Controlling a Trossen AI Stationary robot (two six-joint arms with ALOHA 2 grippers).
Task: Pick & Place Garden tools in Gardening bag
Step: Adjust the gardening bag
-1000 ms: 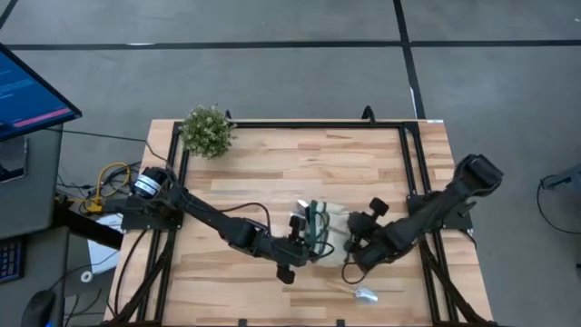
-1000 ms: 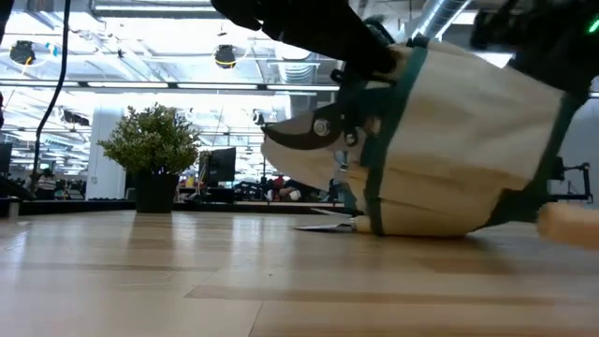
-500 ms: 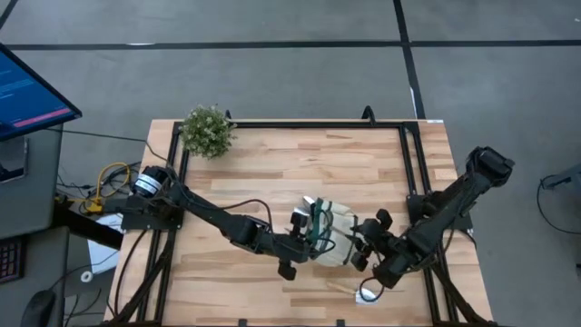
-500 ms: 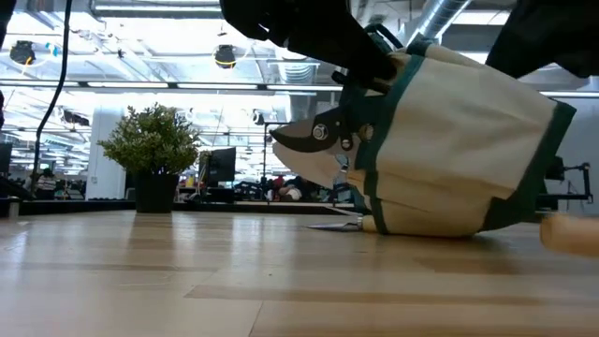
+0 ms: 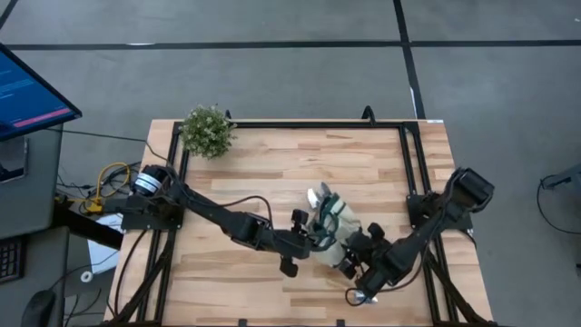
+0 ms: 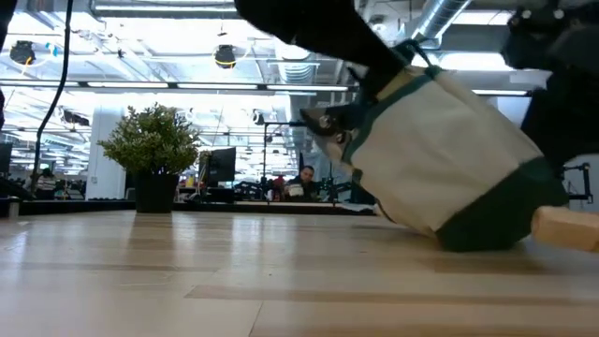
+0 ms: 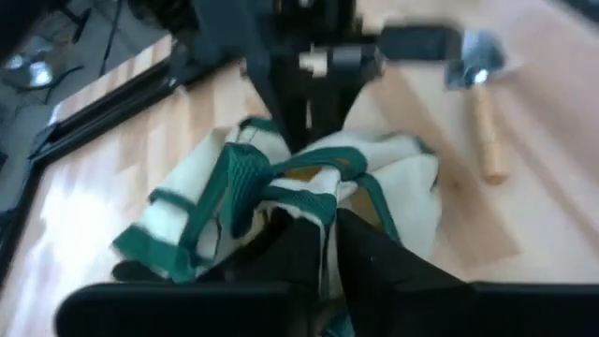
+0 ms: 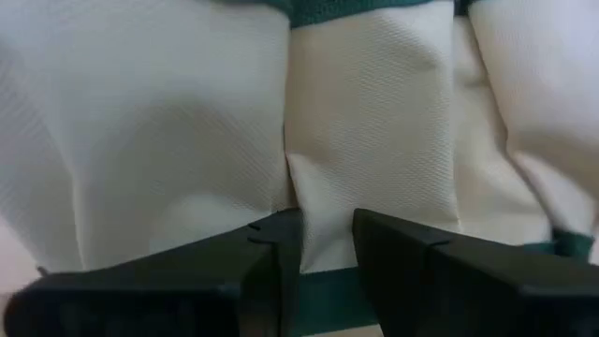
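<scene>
The beige gardening bag (image 5: 334,224) with green trim lies tilted at the table's middle right; in the low view (image 6: 449,150) it rests on its green bottom corner with the mouth end raised. Dark-handled pruning shears (image 6: 329,122) stick out at its mouth. My left gripper (image 7: 329,245) is shut on the bag's mouth end, coming from the table's left (image 5: 311,240). My right gripper (image 8: 324,245) is shut on the bag's canvas near its bottom (image 5: 352,262). A wooden-handled trowel (image 7: 481,110) lies on the table on the near side of the bag, mostly under my right arm in the high view (image 5: 356,294). My left gripper pinches the bag's rim by its green trim (image 7: 309,204) between its two fingers, coming roughly level from the table's left. The mouth end is held up and the bag's bottom corner (image 6: 487,234) rests on the table. My right gripper pinches a raised fold of the beige canvas (image 8: 323,201) between its two fingers, just above the green bottom trim (image 8: 323,300). It comes from the table's near right side. The cloth creases toward the fingers.
A bushy green potted plant (image 5: 207,131) stands at the table's far left corner. A black metal frame (image 5: 413,159) runs along the table's far and side edges. Bare wood lies at the far middle and near left.
The bag has tipped: its mouth end has risen and swung toward the far edge, and it now stands slanted on its bottom corner. My right gripper went toward the near edge by the trowel and is now at the bag's bottom. My left gripper has stayed at about the same height.
</scene>
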